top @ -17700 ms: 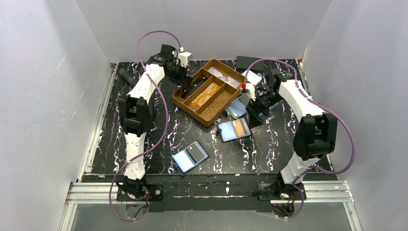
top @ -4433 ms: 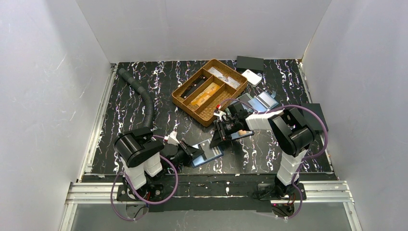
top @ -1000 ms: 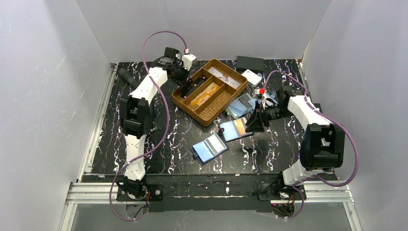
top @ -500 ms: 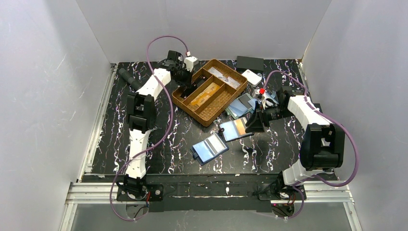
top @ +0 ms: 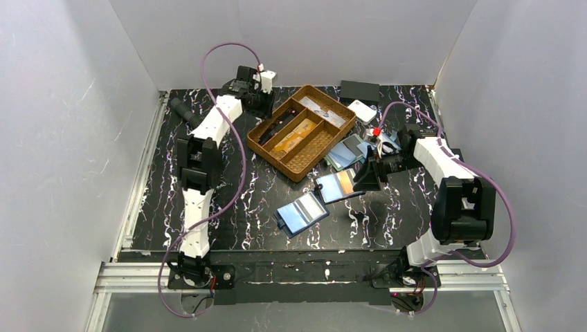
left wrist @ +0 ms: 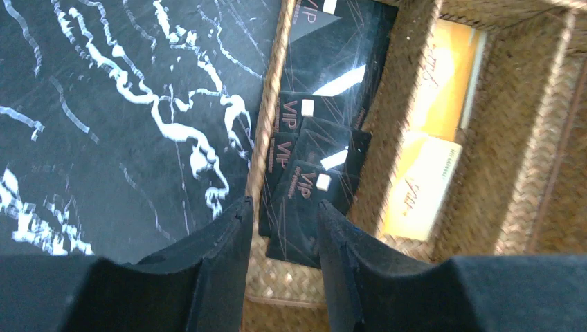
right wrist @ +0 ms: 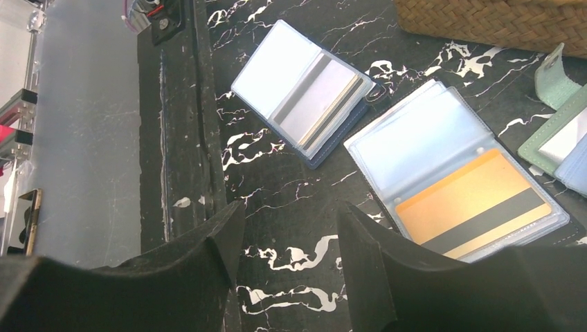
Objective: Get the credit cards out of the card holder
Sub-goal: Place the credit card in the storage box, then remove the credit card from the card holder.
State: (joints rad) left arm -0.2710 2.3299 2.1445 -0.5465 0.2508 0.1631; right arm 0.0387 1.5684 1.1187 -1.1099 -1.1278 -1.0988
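Note:
A blue card holder lies open on the table with an orange credit card in its clear right sleeve. My right gripper hovers open and empty over bare table just left of that holder; from above it sits at the holder's right edge. A second open holder shows a grey card. My left gripper is open with nothing between its fingers, above the left edge of the wicker basket. Black VIP cards lie below it, with yellow cards in the adjacent compartment.
More card holders, pale blue and green, are piled by the basket's right corner. A white box and a black box sit at the back. A corrugated hose end lies at the back left. The table's front rail is close to the right gripper.
My left gripper's jaws have gone from shut to open over the basket's left edge, and that arm has drawn back slightly. The right arm has shifted slightly and turned, and its jaws have partly closed.

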